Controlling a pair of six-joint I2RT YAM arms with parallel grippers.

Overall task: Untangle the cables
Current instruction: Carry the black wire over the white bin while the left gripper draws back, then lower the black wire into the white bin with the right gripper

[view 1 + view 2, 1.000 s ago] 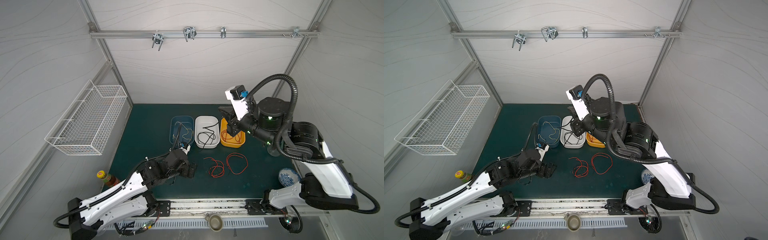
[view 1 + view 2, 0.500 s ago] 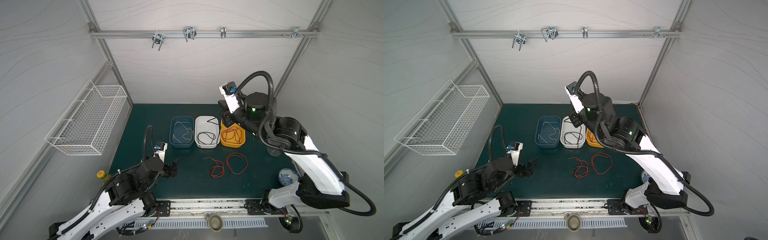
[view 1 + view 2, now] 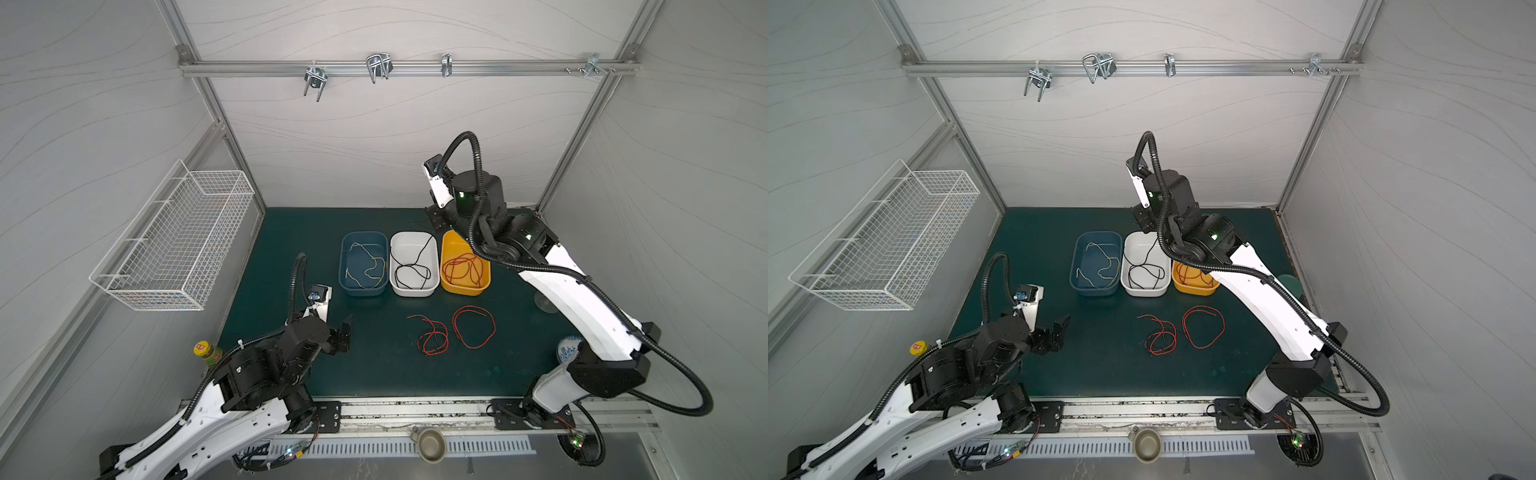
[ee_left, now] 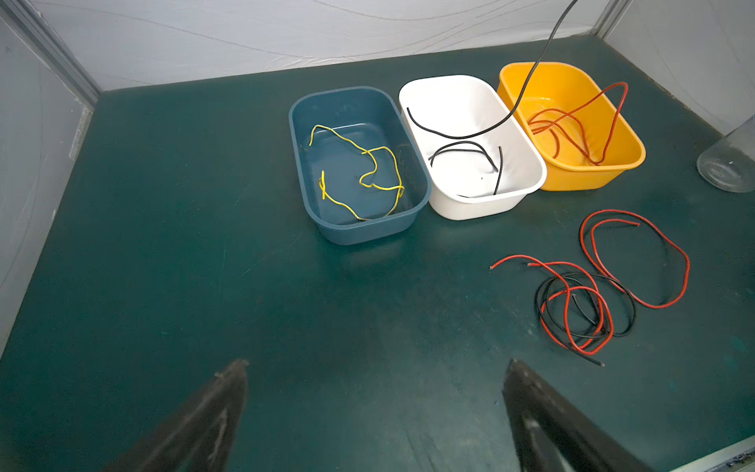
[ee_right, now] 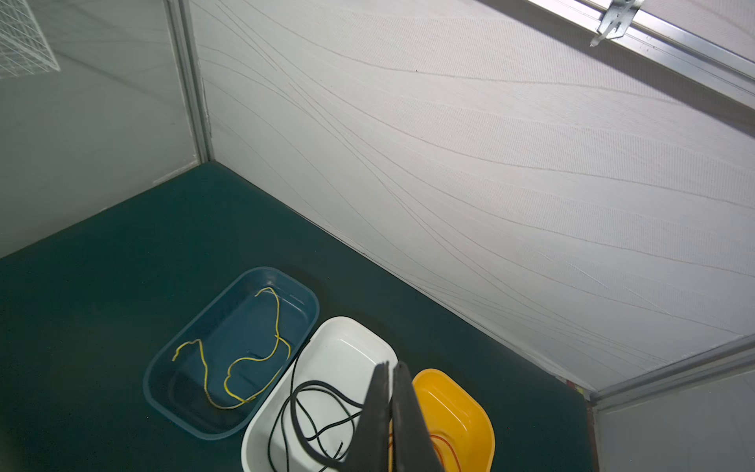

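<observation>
The right gripper point(image 5: 393, 365) is raised over the far end of the white tub point(image 3: 413, 292), its fingers pressed together on a black cable point(image 4: 531, 76) that slopes down from it into that tub, where the rest of the cable lies in loose curves. The left gripper point(image 4: 376, 366) is well apart from this, above bare green mat point(image 3: 291, 249) on the near left side, with its fingers spread wide and nothing between them. Three tubs stand side by side in a row: in both top views the blue tub point(image 3: 362, 290) is on the left with a yellow cable point(image 4: 341, 137) inside, the white tub is in the middle, and the orange tub point(image 3: 463, 290) on the right holds coiled red cables point(image 3: 461, 266). In front of the tubs, on the mat, a single red cable point(image 3: 454, 326) lies in an open loop. Just beside it is a tangle point(image 4: 572, 310) of red and black cable, whose strands cross over one another.
</observation>
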